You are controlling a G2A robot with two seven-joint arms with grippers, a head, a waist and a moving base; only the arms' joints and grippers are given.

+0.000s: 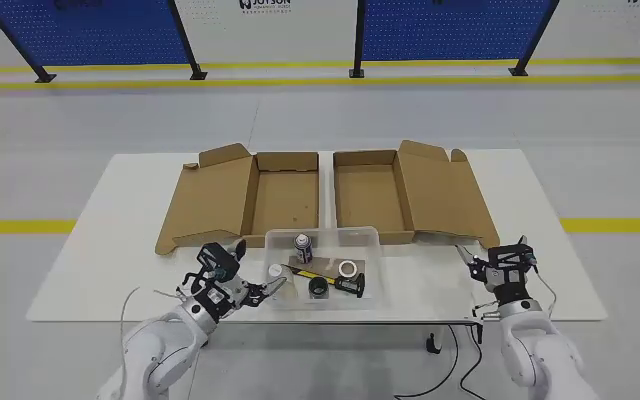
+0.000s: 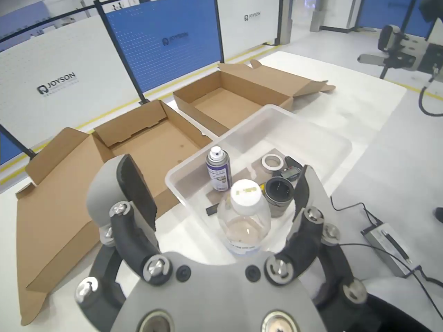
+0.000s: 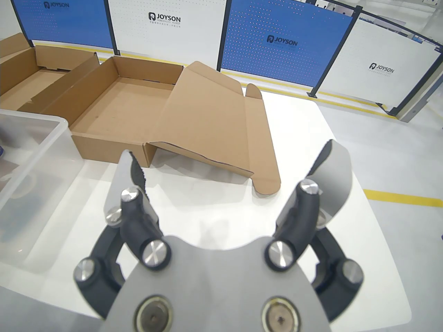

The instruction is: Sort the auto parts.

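A clear plastic bin [image 1: 366, 240] at the table's front centre holds the auto parts. These are a spray can [image 1: 303, 247], a clear bottle with a white cap [image 1: 275, 270], a jar with a black top [image 1: 318, 286], a white ring [image 1: 347, 268] and a dark caliper [image 1: 352, 285]. My left gripper [image 1: 257, 268] is open at the bin's left end. In the left wrist view the bottle [image 2: 244, 209] stands just ahead, between the spread fingers [image 2: 133, 181], with the spray can [image 2: 218, 169] behind it. My right gripper [image 1: 495, 252] [image 3: 228, 150] is open above bare table, right of the bin.
Two open cardboard boxes lie behind the bin: the left box [image 1: 285, 195] [image 2: 155, 146] and the right box [image 1: 368, 195] [image 3: 128, 105], each with its lid folded outward. A yellow-and-black strip [image 1: 312, 271] lies in the bin. Cables and a small device [image 2: 387, 243] sit below the table's front edge.
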